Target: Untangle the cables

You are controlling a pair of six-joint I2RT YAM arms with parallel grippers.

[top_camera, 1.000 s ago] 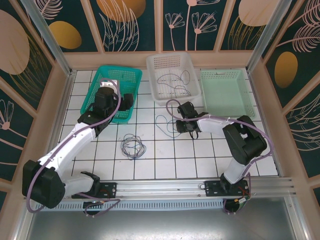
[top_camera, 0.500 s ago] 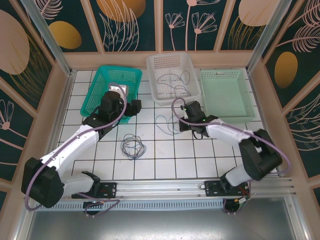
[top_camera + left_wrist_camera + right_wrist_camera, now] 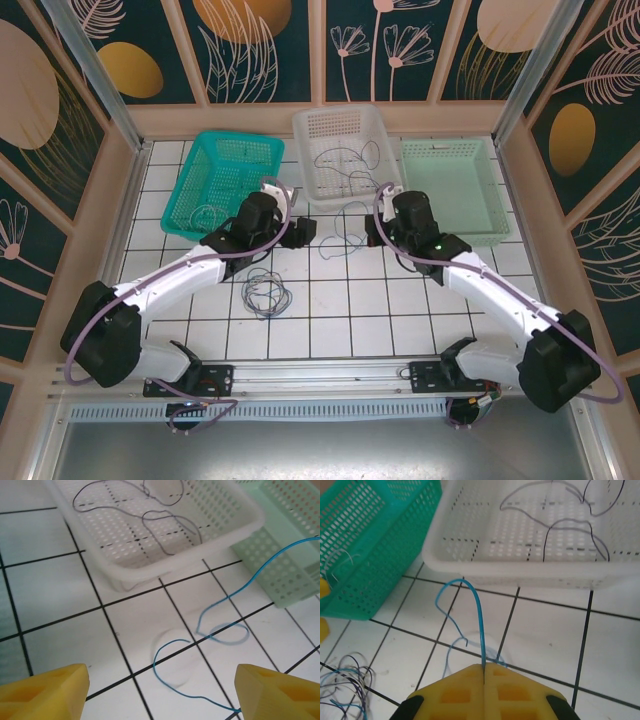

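The blue cable (image 3: 481, 630) was pinched at one spot between the yellow fingers of the right gripper (image 3: 484, 669), which were pressed tight together on it. From that pinch it went straight up toward the white basket (image 3: 312, 185). Then it bent over to the left like a hook and came back down to the white tiles, where it made a small loose loop. In the left wrist view the same cable lay in soft curls on the tiles. From there it climbed in one long line up and to the right, across the front of the pale green basket (image 3: 295, 550). Seen from above, it stretched mostly from side to side between the two grippers, just in front of the white basket. The left gripper (image 3: 161, 695) had its fingers spread wide apart, one on each side of the curls, and held nothing. The low end of the cable ran up to the finger on the right of that view, but I could not tell if they touched. A few thin dark cables (image 3: 345, 165) lay loose inside the white basket. A small tangle (image 3: 266, 293) of dark and pale cables sat on the table (image 3: 430, 310) nearer the arms, apart from the blue cable. A thin pale wire (image 3: 342, 560) lay in the teal basket (image 3: 230, 160) on the left.
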